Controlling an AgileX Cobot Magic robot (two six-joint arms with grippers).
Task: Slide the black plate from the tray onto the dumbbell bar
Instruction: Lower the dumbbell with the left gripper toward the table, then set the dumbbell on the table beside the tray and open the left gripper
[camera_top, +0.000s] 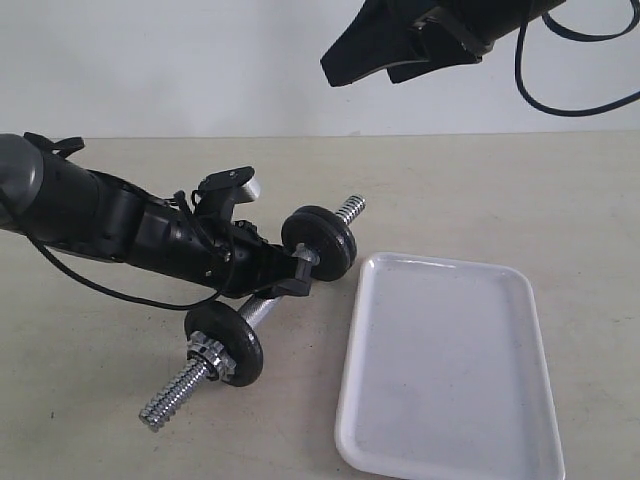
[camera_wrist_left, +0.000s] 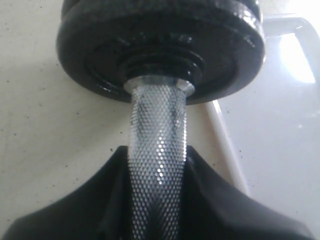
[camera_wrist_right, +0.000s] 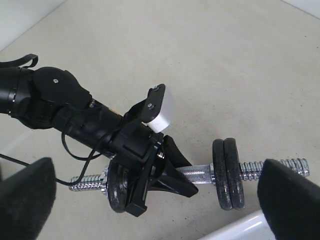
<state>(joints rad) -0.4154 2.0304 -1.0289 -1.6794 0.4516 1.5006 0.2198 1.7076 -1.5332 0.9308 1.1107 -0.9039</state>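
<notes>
Your left pincer (camera_top: 298, 272) clamps dumbbell bar (camera_wrist_left: 157, 150); right pincer (camera_top: 370, 65) wide open, empty. Tilt bar, and unsecured black plate (camera_top: 322, 242) could slide off.

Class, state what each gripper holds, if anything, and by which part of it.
The left gripper clamps the dumbbell bar by its knurled middle. The right gripper is open and holds nothing.

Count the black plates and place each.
3. Two plates sit side by side on the bar end nearest the tray; one on the other end, by the nut. No others show.
</notes>
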